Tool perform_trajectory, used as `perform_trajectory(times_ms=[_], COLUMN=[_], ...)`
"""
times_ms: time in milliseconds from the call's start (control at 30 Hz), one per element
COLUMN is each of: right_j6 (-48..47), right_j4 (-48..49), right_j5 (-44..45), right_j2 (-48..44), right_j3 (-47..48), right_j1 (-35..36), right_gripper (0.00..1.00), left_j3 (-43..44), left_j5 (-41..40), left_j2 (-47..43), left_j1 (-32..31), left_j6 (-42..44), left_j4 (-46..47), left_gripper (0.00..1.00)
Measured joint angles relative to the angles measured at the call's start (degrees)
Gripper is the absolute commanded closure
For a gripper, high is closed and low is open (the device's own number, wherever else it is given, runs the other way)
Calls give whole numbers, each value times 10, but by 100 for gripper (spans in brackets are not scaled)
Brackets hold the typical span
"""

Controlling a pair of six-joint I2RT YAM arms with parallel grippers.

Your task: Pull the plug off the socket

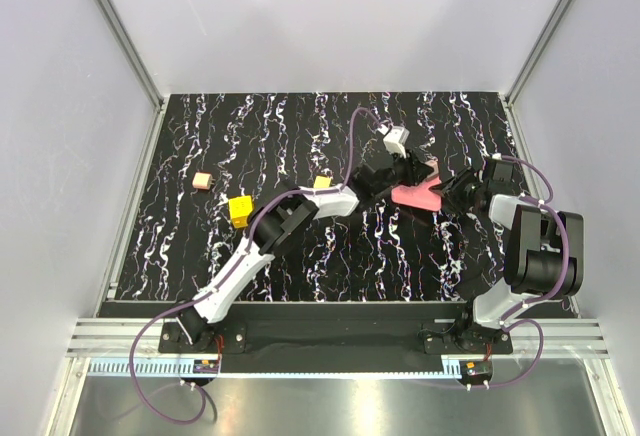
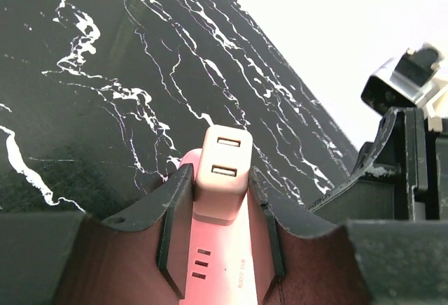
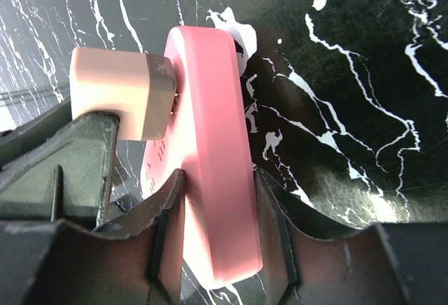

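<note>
A pink socket strip (image 1: 416,196) is held off the black marbled table between my two grippers. A pale beige USB plug (image 2: 222,172) sits in its face. My left gripper (image 2: 220,179) is shut on the plug, one finger on each side; it shows in the top view (image 1: 392,178). My right gripper (image 3: 218,179) is shut on the front and back of the strip (image 3: 210,151) and shows in the top view (image 1: 447,194). In the right wrist view the plug (image 3: 122,95) sticks out to the left, with a thin gap and a prong showing at the strip's face.
A yellow block (image 1: 241,210), a smaller yellow block (image 1: 322,183) and a tan cube (image 1: 203,181) lie on the table's left half. White walls enclose the table on three sides. The left arm reaches diagonally across the middle.
</note>
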Motion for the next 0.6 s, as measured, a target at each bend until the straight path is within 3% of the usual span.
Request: perform_trajectory(times_ms=[233,600], right_j6=[0,2], right_j4=[1,-2], right_j5=[2,2], right_j2=[0,0], right_j3=[1,1], right_j1=[2,3], right_gripper=[100,100], left_j3=[0,0], left_j5=[28,-16], left_j2=[7,-17], left_j1=[10,-12], left_j6=[-29,90], left_j4=[14,10], left_gripper=[100,100])
